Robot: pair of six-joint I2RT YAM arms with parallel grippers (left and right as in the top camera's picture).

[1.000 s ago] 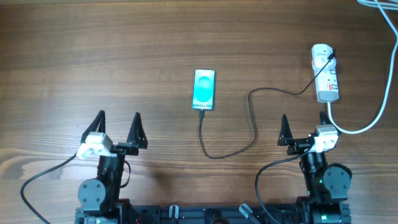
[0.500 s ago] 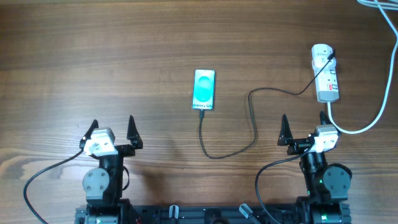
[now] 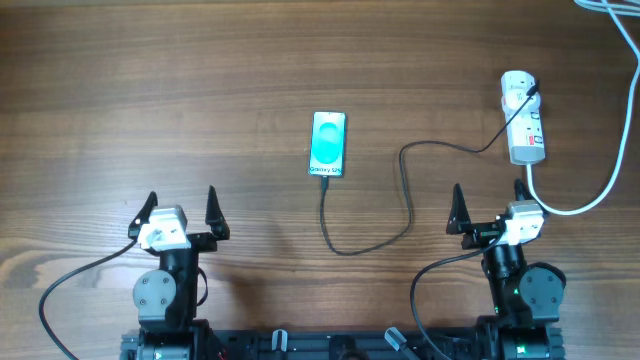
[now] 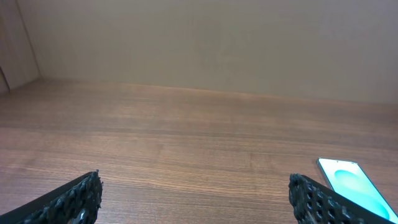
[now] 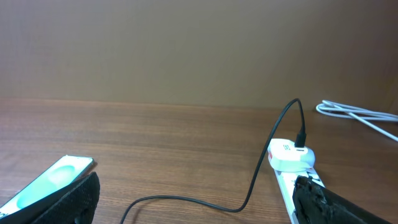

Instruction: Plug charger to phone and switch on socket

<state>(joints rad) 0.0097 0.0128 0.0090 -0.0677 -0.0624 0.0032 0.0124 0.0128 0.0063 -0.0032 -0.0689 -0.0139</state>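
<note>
The charger [image 3: 409,195] is a thin dark cable, so I judge it light and very limp. It will bend or slide away when pushed, and it will not keep a direction by itself. Its connector tip [image 3: 325,186] lies at the near end of the phone [image 3: 328,143], touching it or just beside it; I cannot tell whether it is already inserted. The best place to take hold seems to be the small stiff part just behind the tip, not the loose loop.

The phone is flat and smooth, probably slippery on the wood, so it may need steadying while the tip is pressed in. The dark plug [image 3: 531,92] sits at the far end of the socket [image 3: 522,128], a rigid white strip with a thick white cord [image 3: 570,211].

The right claw [image 3: 488,190] hangs released and empty near the socket's near end. The left claw [image 3: 181,195], also released and empty, is well apart from the phone, above the table [image 3: 200,80].
</note>
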